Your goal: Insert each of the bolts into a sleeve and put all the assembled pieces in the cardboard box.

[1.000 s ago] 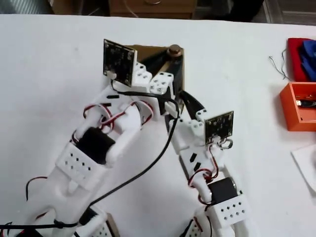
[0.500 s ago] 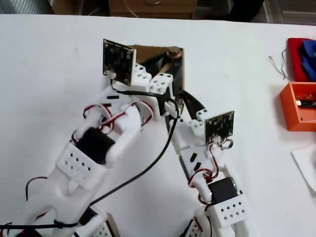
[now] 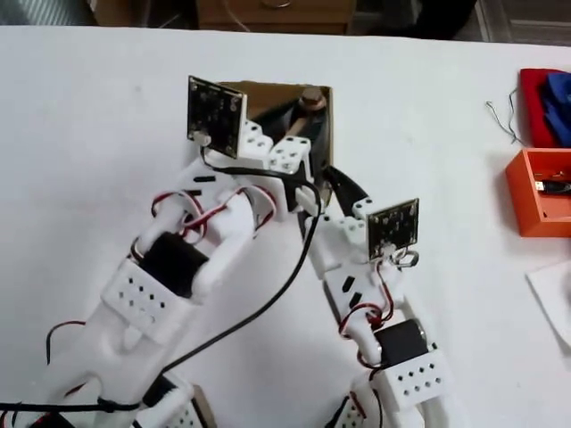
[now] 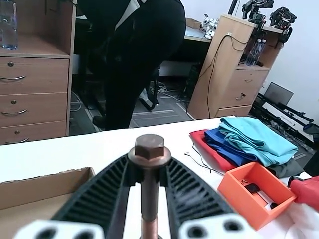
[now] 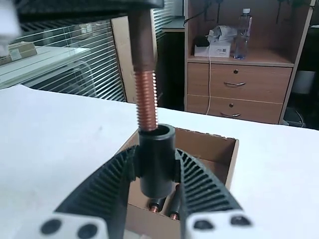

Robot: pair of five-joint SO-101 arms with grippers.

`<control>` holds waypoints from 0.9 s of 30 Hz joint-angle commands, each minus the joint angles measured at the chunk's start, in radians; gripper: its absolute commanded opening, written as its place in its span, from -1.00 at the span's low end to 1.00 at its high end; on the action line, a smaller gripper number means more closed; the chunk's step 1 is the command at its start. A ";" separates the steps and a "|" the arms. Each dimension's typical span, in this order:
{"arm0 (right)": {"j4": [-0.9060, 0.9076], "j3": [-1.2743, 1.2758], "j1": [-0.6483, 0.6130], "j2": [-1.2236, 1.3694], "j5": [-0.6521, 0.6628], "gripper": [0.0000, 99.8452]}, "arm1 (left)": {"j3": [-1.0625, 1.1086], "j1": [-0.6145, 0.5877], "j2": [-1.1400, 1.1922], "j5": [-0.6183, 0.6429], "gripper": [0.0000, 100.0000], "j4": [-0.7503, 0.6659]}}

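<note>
Bolt (image 5: pixel 144 74) now at sleeve (image 5: pixel 156 164) mouth

1. The bolt (image 4: pixel 149 149) is copper-brown, and its thread is a brighter copper.
2. The sleeve (image 5: pixel 156 169) is plain matte black.
3. The left gripper (image 4: pixel 148 167) and right gripper (image 5: pixel 156 157) are black with fine ribbing, on white bases.
4. The cardboard box (image 5: pixel 219 149) is tan-brown.
5. The table (image 3: pixel 89 107) is white.
6. The arms (image 3: pixel 134 303) are white, with black motors and red, white and black wires.
7. Near the table's right edge, a tray (image 3: pixel 522 192) is orange, and the cloths (image 3: pixel 535 89) are red and blue.
</note>
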 commanded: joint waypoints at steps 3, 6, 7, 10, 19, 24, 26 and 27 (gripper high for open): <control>0.001 -0.060 -0.005 0.002 -0.008 -0.96 | -0.004 0.012 -0.020 0.002 -0.95 -0.017; 0.001 -0.060 -0.005 0.002 -0.006 -0.96 | -0.007 0.012 -0.020 0.002 -0.95 -0.017; 0.001 -0.060 -0.005 0.002 -0.006 -0.96 | -0.007 0.012 -0.020 0.002 -0.95 -0.017; 0.001 -0.060 -0.007 0.002 -0.006 -0.96 | -0.008 0.012 -0.020 0.003 -0.95 -0.017; 0.001 -0.060 -0.007 0.002 -0.006 -0.96 | -0.012 0.012 -0.020 0.008 -0.95 -0.055; 0.001 -0.060 -0.007 0.002 -0.006 -0.96 | -0.010 0.012 -0.020 0.008 -0.95 -0.058; 0.001 -0.060 -0.007 0.002 -0.006 -0.96 | -0.013 0.012 -0.020 0.008 -0.95 -0.060; 0.001 -0.060 -0.007 0.002 -0.006 -0.96 | -0.013 0.012 -0.020 0.006 -0.95 -0.060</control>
